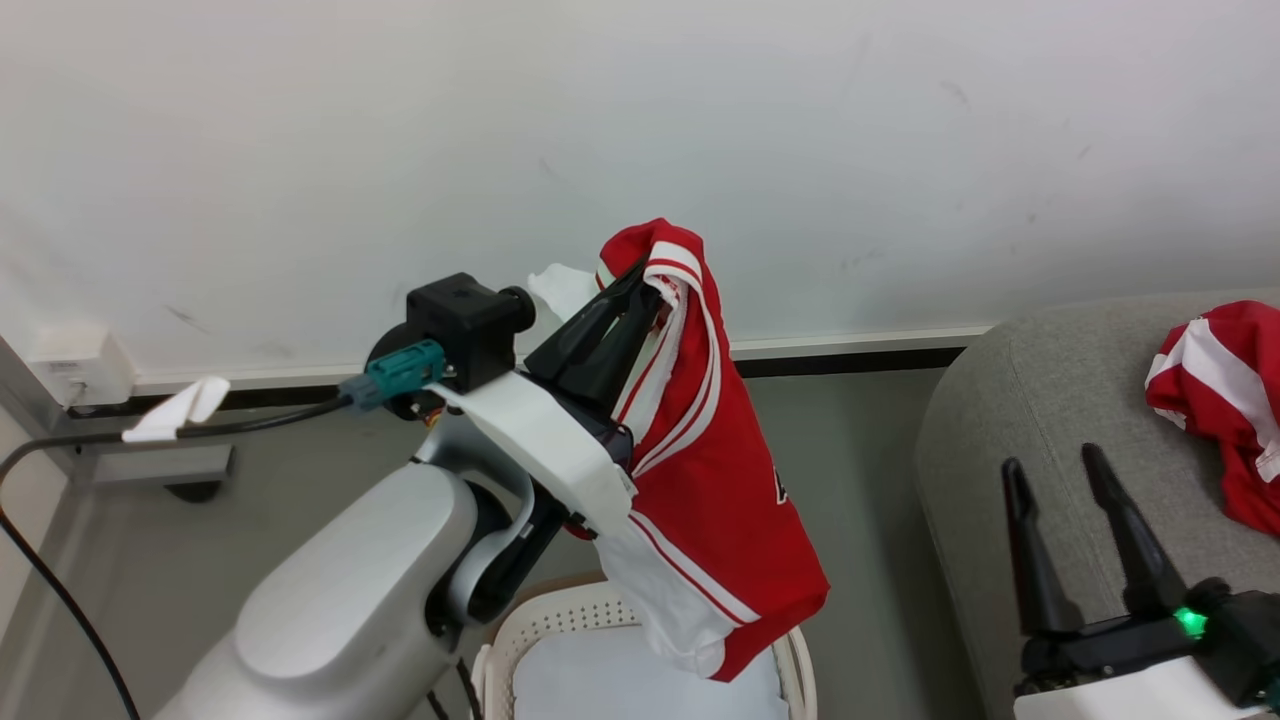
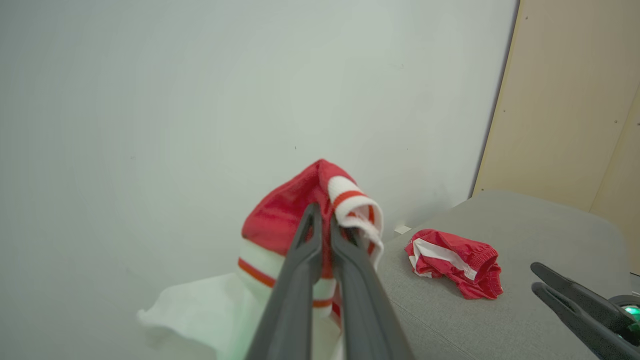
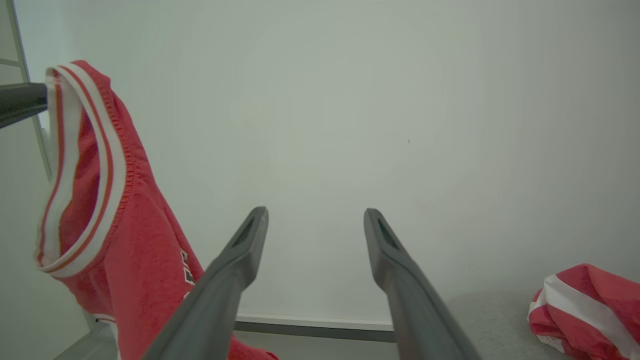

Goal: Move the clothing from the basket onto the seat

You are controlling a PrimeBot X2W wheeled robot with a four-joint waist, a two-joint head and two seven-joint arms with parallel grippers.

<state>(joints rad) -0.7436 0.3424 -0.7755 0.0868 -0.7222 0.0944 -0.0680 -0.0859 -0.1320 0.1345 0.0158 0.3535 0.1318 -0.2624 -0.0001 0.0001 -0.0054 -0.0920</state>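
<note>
Left gripper (image 1: pixel 645 278) pinched tight on jersey (image 1: pixel 720 480), which hangs above basket (image 1: pixel 560 618). Right gripper (image 1: pixel 1050 460) spread wide, empty, over seat (image 1: pixel 1000 400); second jersey (image 1: pixel 1220 390) on seat.

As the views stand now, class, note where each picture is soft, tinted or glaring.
Head view: evenly lit, crisp; a green lamp glows beside the right gripper. Left wrist view: the dark-fingered left gripper blurs near the lens; the white cloth looks green-tinted. Right wrist view: the hanging red jersey with striped trim looks pale, soft.

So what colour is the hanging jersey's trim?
White with thin red stripes on the hanging jersey; right wrist view shows it best.
</note>
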